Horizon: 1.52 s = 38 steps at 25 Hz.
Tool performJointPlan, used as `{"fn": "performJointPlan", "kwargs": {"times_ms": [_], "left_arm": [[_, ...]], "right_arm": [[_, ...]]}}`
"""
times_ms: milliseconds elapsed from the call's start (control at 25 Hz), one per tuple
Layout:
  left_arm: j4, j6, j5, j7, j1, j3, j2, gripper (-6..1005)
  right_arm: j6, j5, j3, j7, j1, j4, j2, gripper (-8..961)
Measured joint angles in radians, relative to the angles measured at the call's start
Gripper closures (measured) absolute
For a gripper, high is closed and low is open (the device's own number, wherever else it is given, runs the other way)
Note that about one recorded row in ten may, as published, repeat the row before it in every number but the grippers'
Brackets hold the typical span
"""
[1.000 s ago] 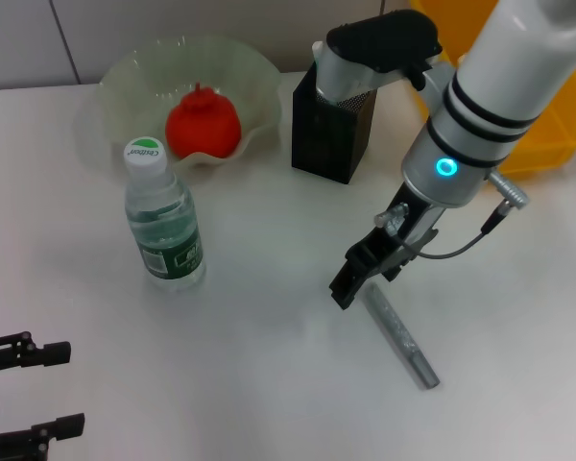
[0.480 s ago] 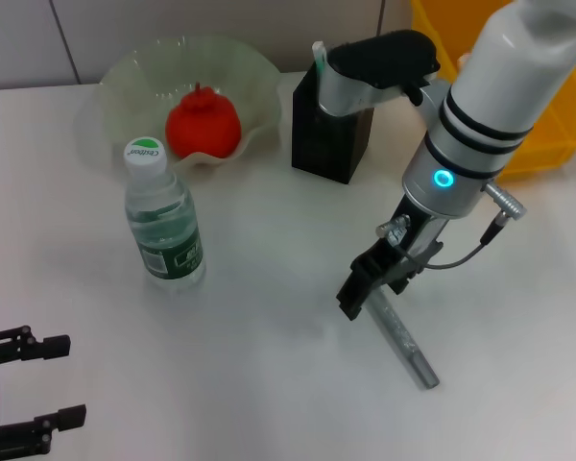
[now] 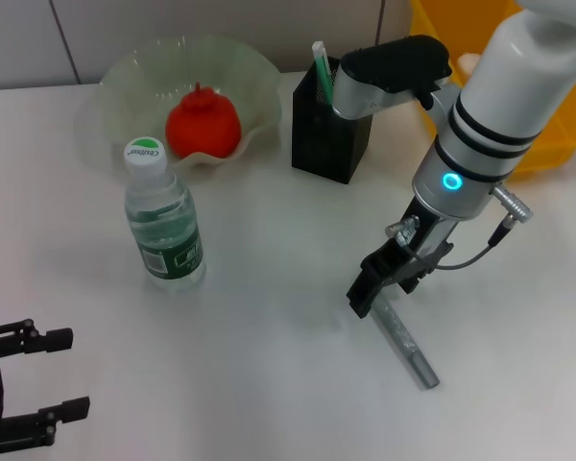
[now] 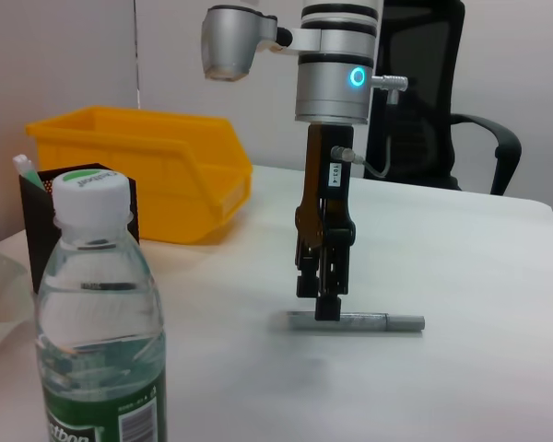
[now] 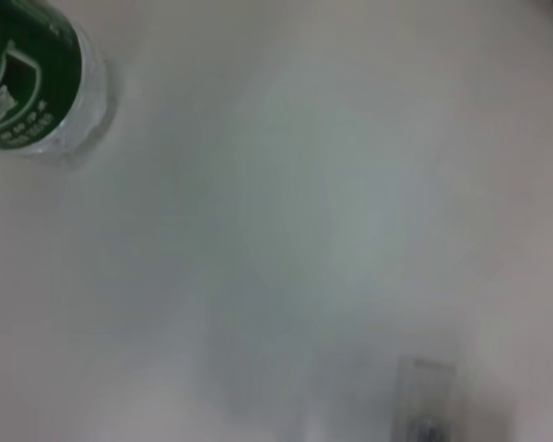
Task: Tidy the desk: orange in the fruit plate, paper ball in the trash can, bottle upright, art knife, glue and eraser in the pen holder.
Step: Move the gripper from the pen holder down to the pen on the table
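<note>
The right gripper (image 3: pixel 363 296) hangs over one end of the art knife (image 3: pixel 403 340), a slim grey metal stick lying flat on the smooth white desk (image 3: pixel 269 365). In the left wrist view its dark fingers (image 4: pixel 326 296) reach down to that end, seemingly touching it, but whether they are apart or closed on the knife I cannot tell. The bottle (image 3: pixel 163 223), clear ribbed plastic with a green label and white-and-green cap, stands upright, well apart from the knife. The red-orange orange (image 3: pixel 203 124) sits in the translucent, wavy-rimmed fruit plate (image 3: pixel 125 82). The square black mesh pen holder (image 3: pixel 328 134) holds a green-and-white stick, with the glossy yellow trash can (image 3: pixel 557 134) beyond it. The left gripper (image 3: pixel 34 384) hovers at the desk's near corner, its two black prongs spread apart.
</note>
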State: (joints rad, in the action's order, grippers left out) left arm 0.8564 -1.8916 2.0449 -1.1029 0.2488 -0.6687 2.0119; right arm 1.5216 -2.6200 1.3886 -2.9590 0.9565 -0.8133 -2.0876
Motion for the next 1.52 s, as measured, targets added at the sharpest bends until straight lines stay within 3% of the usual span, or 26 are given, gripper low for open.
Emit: {"fn": "performJointPlan", "kwargs": {"times_ms": [280,720,920,1520], "left_arm": [[0.003,0.011,0.0,0.0,0.0,0.0,0.004,276],[0.004,0.019,-0.001,0.0,0.003,0.0,0.008,277],[0.0,0.019,-0.004,0.002,0.003,0.0,0.009,276],[0.002,0.019,-0.001,0.013,0.003,0.0,0.023,277]], "right_arm": [[-0.003,-0.003,0.014,0.0,0.005,0.003,0.0,250],[-0.011,-0.001,0.019,0.002,0.012,0.011,-0.003,468],[-0.023,-0.002,0.021,0.002,0.02,0.036,-0.003,659],[-0.074,0.001,0.027,0.005,0.037,0.1,-0.003,665]]}}
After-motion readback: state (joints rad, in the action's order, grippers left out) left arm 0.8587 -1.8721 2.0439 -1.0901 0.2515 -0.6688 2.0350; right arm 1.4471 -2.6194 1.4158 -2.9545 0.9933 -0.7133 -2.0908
